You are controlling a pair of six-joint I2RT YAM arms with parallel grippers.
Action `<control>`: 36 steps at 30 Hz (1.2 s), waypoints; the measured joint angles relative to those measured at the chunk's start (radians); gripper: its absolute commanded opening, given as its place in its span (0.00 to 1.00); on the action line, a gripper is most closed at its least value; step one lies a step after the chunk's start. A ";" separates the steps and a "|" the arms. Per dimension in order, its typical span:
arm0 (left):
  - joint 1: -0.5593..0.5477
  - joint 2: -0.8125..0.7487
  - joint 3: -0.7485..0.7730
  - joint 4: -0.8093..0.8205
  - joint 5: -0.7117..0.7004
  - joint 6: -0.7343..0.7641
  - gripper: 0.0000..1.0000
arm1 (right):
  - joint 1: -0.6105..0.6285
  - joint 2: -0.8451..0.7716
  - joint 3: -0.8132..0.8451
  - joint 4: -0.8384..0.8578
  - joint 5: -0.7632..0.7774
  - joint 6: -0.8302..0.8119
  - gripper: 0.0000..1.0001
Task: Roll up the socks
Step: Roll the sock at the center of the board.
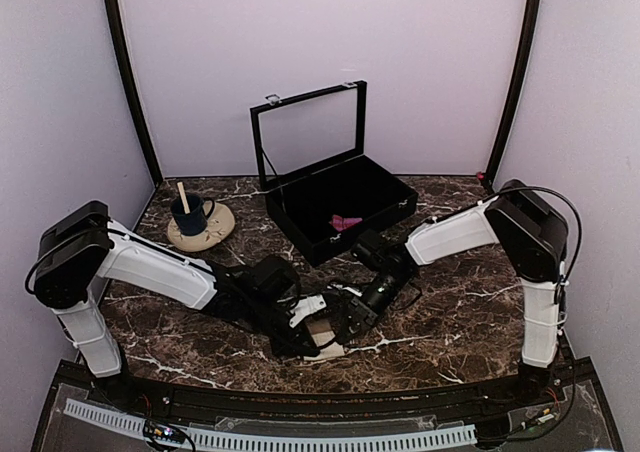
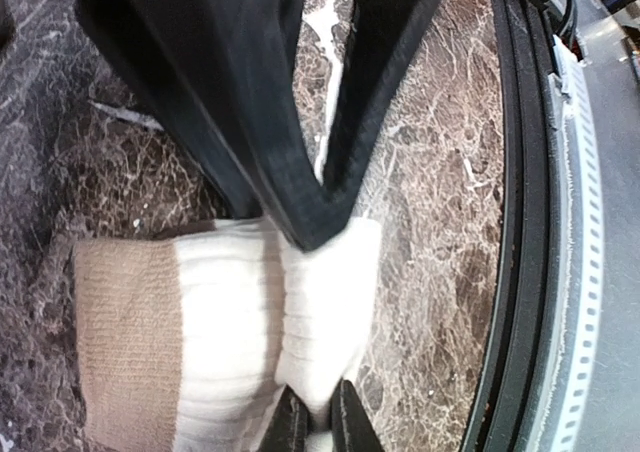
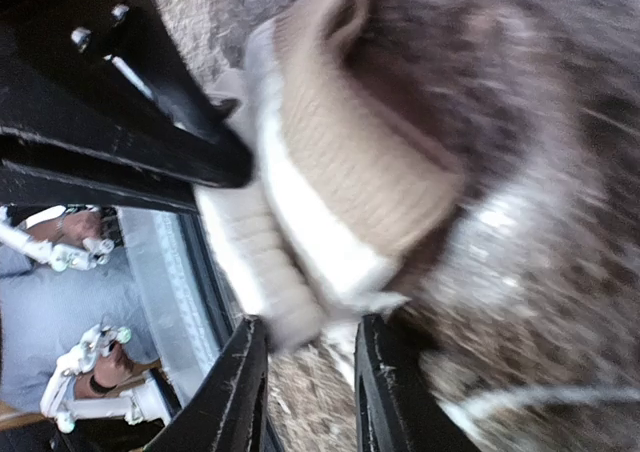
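The cream-beige sock (image 1: pixel 324 332) lies folded on the marble near the front edge, between both grippers. In the left wrist view it (image 2: pixel 220 332) shows a white ribbed part and a tan band. My left gripper (image 2: pixel 318 427) is shut, pinching a fold of its white part. My right gripper (image 3: pixel 305 372) is open, and the sock's white edge (image 3: pixel 290 302) sits just at its fingertips; that view is blurred. In the top view the left gripper (image 1: pixel 308 334) and the right gripper (image 1: pixel 347 320) almost touch. The magenta-pink sock (image 1: pixel 346 222) lies inside the black case.
The open black case (image 1: pixel 292 234) stands behind the grippers, its clear lid up. A beige saucer (image 1: pixel 212 234) with a dark blue cup (image 1: pixel 190 215) stands at the back left. The table's black front rail (image 2: pixel 520 222) runs close beside the sock.
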 measured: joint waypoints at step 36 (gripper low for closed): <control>0.204 0.170 0.121 -0.246 0.473 -0.039 0.00 | 0.306 -0.525 -0.411 0.421 0.852 0.033 0.35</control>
